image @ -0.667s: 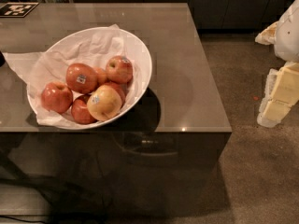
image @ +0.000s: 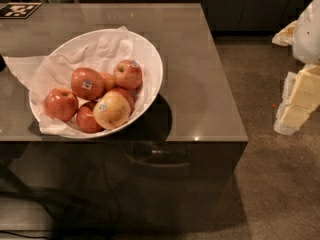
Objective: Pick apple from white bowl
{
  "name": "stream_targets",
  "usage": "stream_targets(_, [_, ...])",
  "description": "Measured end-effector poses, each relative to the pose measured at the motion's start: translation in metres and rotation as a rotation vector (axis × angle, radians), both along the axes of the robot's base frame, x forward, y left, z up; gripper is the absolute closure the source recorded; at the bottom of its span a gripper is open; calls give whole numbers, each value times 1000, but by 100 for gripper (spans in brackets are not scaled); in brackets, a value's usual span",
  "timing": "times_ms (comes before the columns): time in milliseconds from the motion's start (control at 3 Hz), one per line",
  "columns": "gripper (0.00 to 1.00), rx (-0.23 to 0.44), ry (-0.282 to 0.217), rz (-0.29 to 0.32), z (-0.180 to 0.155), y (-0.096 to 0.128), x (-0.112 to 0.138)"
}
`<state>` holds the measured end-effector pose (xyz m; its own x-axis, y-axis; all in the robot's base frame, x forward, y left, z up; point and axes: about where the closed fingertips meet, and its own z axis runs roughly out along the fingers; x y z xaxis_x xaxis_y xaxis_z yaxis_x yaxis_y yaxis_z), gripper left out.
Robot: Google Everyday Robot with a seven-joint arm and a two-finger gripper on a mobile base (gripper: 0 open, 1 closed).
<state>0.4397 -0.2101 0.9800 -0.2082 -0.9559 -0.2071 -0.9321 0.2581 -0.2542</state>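
We see gripper (image: 299, 101) at right edge, its opening we cannot tell | deep-red apple (image: 87, 83) in white bowl (image: 153, 64) lies well left of it

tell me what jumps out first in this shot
The white bowl of apples, paper-lined, sits on the left of the grey table, with the deep-red stickered apple near its middle and a yellow-blushed apple in front. The gripper hangs at the right edge, off the table, well apart from the bowl.
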Motion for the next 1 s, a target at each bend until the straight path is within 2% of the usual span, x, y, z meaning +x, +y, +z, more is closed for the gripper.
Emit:
stream_targets(333, [0,-15,2,19,14,22,11])
stream_targets(667, [0,-46,4,49,30,54,25])
stream_targets(1000, [0,-75,-25,91,51,92,40])
